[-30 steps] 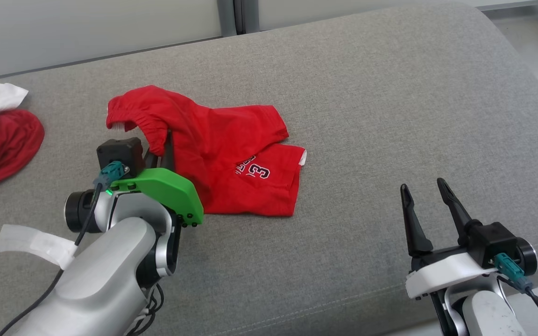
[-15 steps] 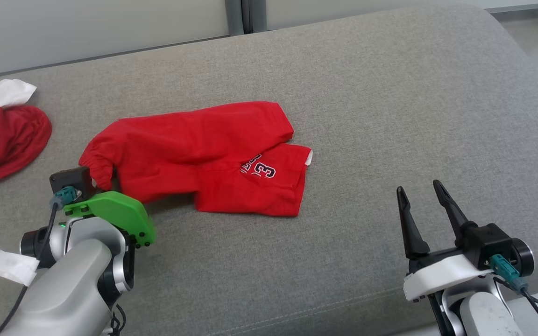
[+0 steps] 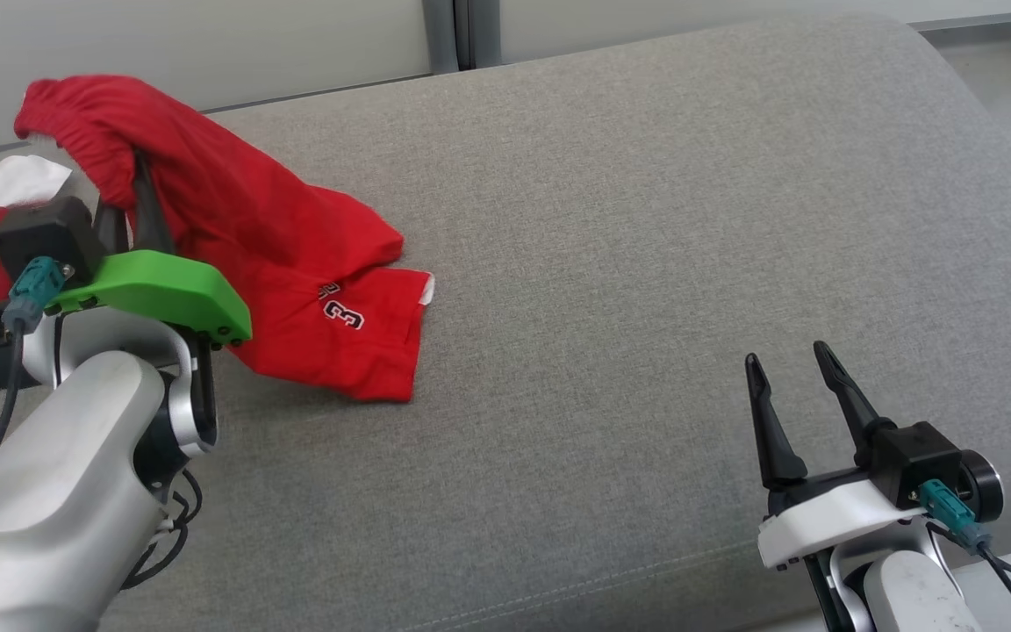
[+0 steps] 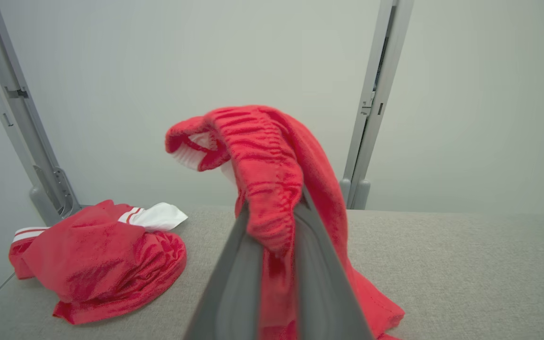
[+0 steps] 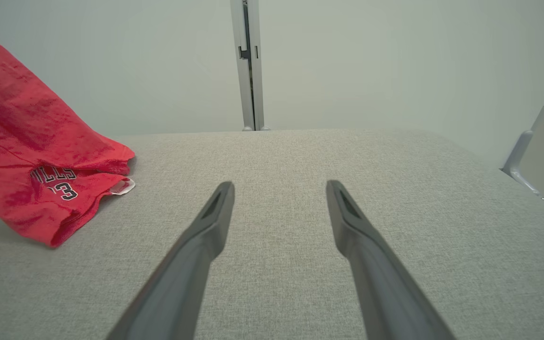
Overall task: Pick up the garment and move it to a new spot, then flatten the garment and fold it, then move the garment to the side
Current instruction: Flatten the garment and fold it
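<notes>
The left hand (image 3: 130, 184) is pinched narrow on the elastic waistband of the red shorts (image 3: 295, 254). Its two long dark fingers (image 4: 234, 283) are closed on the puckered, ribbed band, which bunches between them and flops over their tips. A white inner face shows at the band's curled edge.

From that grip the soft knit cloth hangs in a slack, creased drape down and to the hand's right. The lower part rests on the grey cushion (image 3: 646, 219). There one leg panel lies nearly flat, with a dark number 3 outlined in white print and a small white tag at the hem.

Near the left hand's left side, a second red garment (image 4: 102, 264) sits in a rounded, crumpled heap with a white, red-striped piece on top.

The right hand (image 3: 786, 353) is well to the right of the shorts, low over the cushion and spread wide. Its smooth, tapered fingers (image 5: 206, 231) have only coarse woven upholstery between them. The cushion has a rounded corner. Beyond it stand pale, smooth wall panels joined by a grey metal post (image 4: 371, 94).
</notes>
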You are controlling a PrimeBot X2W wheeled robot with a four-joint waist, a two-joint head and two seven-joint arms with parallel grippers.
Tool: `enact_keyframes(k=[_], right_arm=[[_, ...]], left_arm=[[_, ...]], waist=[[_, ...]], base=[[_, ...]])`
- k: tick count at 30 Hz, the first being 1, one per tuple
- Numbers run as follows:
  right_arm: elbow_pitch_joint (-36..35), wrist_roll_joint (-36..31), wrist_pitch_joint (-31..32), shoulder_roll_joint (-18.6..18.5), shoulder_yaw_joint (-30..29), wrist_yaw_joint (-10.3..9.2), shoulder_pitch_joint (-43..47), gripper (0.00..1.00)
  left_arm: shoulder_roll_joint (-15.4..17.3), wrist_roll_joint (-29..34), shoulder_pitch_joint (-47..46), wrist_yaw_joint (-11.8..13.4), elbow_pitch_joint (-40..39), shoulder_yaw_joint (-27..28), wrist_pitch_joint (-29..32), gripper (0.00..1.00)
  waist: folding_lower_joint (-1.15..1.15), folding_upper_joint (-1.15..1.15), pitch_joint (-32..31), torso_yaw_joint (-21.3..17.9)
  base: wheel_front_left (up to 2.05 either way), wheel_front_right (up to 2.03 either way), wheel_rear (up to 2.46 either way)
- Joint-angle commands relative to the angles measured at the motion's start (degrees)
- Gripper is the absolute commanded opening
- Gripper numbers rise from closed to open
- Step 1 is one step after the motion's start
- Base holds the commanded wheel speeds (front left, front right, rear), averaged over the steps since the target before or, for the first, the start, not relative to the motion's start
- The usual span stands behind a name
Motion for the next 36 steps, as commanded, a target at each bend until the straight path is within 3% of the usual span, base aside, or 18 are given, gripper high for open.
enact_keyframes(k=[1, 6, 11, 22, 28, 33, 34, 35, 36], right_arm=[[-0.05, -0.03, -0.26, -0.15, -0.1, -0.02, 0.16, 1.0], [-0.27, 0.35, -0.25, -0.15, -0.01, -0.02, -0.3, 1.0], [-0.39, 0.81, -0.25, -0.15, 0.95, -0.02, -1.3, 1.0], [0.57, 2.7, -0.25, -0.15, 4.79, -0.02, -5.02, 1.0], [0.57, 4.54, -0.25, -0.1, 7.28, -0.02, -6.62, 1.0], [0.46, 5.69, -0.26, -0.08, 8.11, -0.02, -7.39, 1.0], [0.39, 5.96, -0.25, -0.08, 8.25, -0.02, -7.47, 1.0], [0.37, 6.17, -0.25, -0.08, 8.32, -0.02, -7.52, 1.0], [0.29, 6.44, -0.25, -0.08, 8.28, -0.02, -7.65, 1.0]], left_arm=[[0.7, 1.22, -0.75, 0.96, -2.28, -0.52, 0.02, 0.0], [0.2, 3.49, -1.47, 2.85, -8.98, -4.43, 3.57, 0.0], [-4.97, 2.86, -1.51, 0.08, -7.15, -9.31, 6.61, 0.0], [-20.62, 0.77, -9.08, -11.56, 12.59, -13.68, 6.7, 0.0], [-24.77, 1.21, -12.51, -15.8, 26.47, -15.17, 5.96, 0.0], [-26.25, 0.78, -14.47, -16.88, 33.62, -14.77, 4.0, 0.0], [-26.57, 0.7, -14.9, -17.08, 34.92, -14.76, 3.36, 0.29], [-26.77, 0.74, -15.23, -17.32, 36.12, -14.92, 2.85, 1.0], [-27.07, 0.53, -15.73, -17.96, 37.63, -15.4, 2.17, 1.0]], waist=[[0.0, 0.0, -0.14, -0.38], [0.0, 0.0, 0.47, -1.26], [0.0, 0.0, 2.03, -2.74], [0.0, 0.0, 5.74, -11.74], [0.0, 0.0, 8.5, -18.33], [0.0, 0.0, 10.4, -21.54], [0.0, 0.0, 10.78, -22.06], [0.0, 0.0, 11.07, -22.41], [0.0, 0.0, 11.52, -22.74]], base=[[0.0, 0.0, 0.0], [0.0, 0.0, 0.0], [0.0, 0.0, 0.0], [0.0, 0.0, 0.0], [0.0, 0.0, 0.0], [0.0, 0.0, 0.0], [0.0, 0.0, 0.0], [0.0, 0.0, 0.0], [0.0, 0.0, 0.0]])
